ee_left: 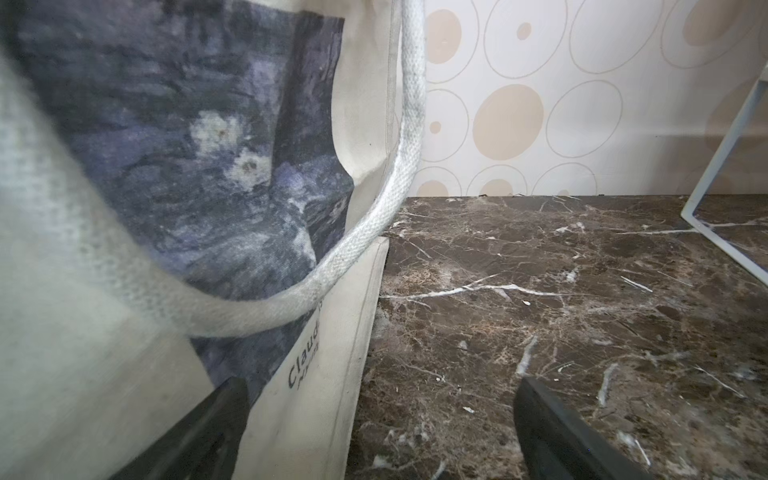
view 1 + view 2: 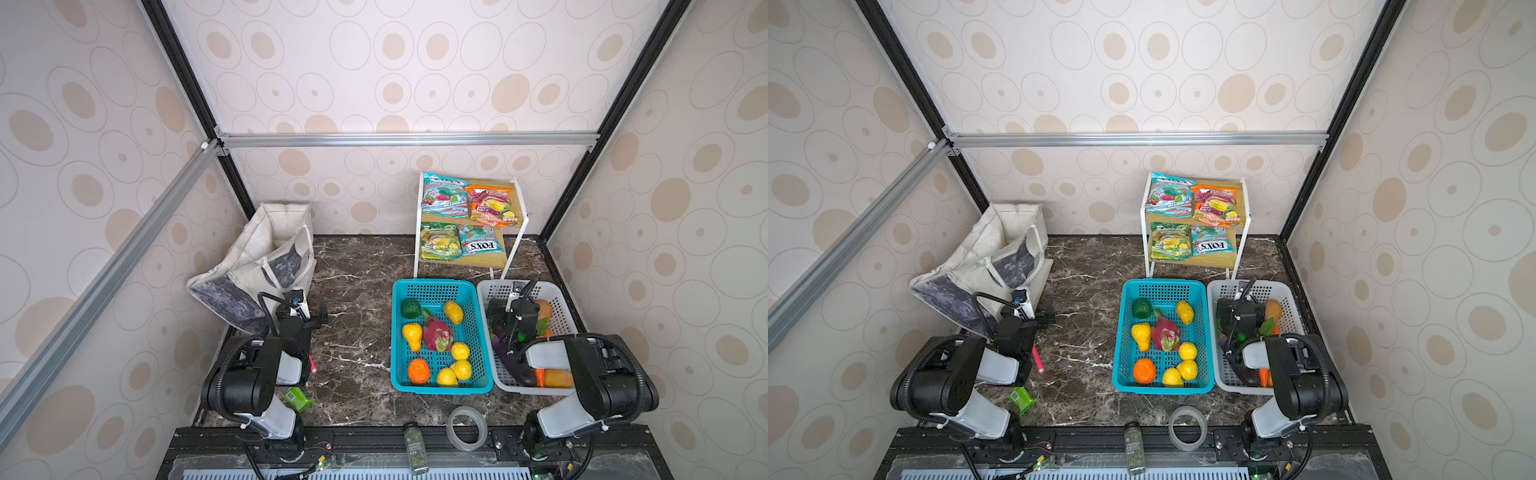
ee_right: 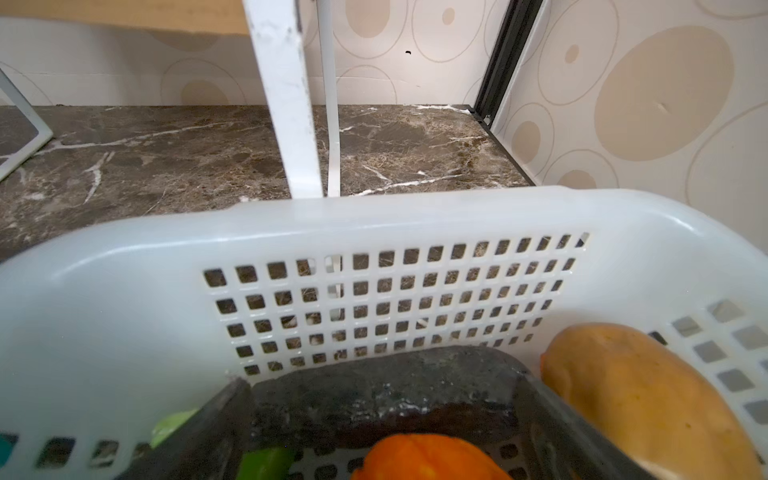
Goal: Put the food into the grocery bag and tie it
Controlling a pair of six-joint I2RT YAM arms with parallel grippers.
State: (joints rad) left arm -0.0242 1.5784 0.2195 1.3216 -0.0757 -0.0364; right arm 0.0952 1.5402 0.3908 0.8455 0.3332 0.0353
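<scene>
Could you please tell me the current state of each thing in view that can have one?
grocery bag: open at the mouth, slumped, untied.
left gripper: open, beside the bag.
right gripper: open, over the white basket.
teal basket: filled with toy fruit.
white basket: holds toy food.
candy packets: lying on the shelf.

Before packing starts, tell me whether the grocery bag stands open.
Open: the grocery bag gapes, pale lining showing in both top views.

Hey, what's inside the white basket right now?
A tan fruit, an orange piece, a dark purple vegetable and green leaves show in the white basket. The right arm and its open claw cover the rest.
</scene>
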